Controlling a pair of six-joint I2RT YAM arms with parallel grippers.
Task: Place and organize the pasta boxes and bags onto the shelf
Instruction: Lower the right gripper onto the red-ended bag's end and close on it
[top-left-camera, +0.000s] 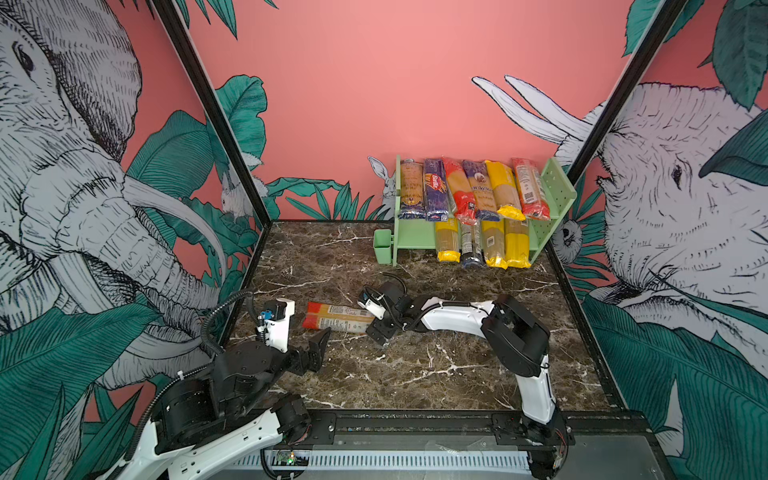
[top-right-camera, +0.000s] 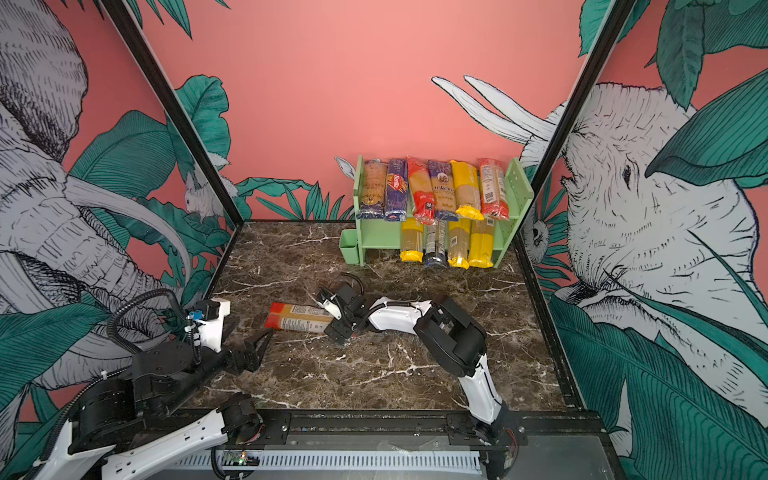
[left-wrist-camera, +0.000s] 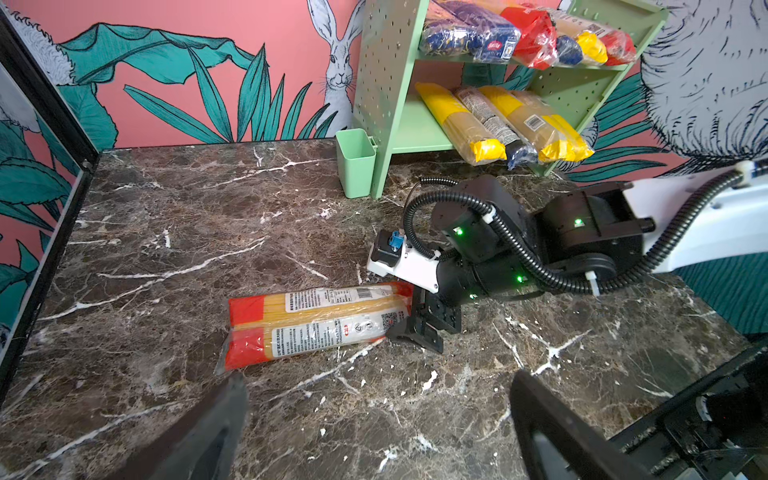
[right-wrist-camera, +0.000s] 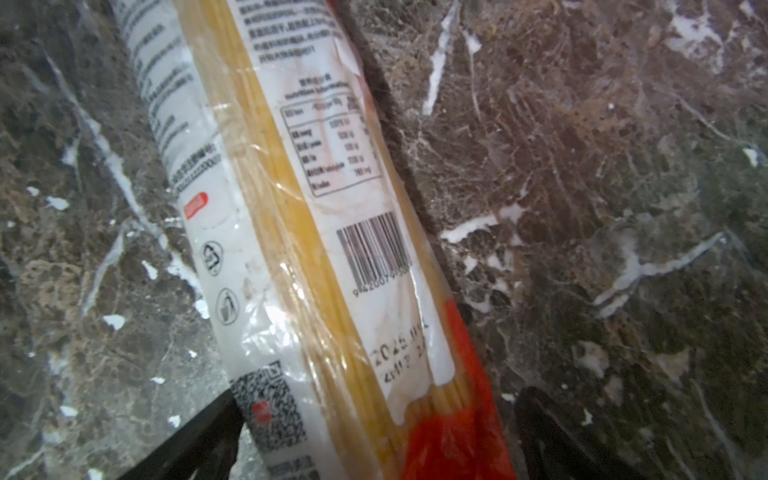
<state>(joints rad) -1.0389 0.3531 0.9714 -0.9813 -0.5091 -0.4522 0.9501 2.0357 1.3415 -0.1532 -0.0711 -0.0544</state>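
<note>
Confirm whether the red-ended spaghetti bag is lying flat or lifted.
Lying flat: the spaghetti bag rests on the marble table; the open right gripper straddles one end.

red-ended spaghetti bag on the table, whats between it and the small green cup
Only bare dark marble tabletop lies between the red-ended clear spaghetti bag and the small green plastic cup, shown best in the left wrist view.

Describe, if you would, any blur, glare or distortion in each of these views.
Right wrist view: the spaghetti bag sits very close, its wrapper streaked with glare and its fine print soft. Left wrist view: the left pincer is dark and out of focus, the bag sharp. Both top views: evenly lit, the black posts splay outward.
</note>
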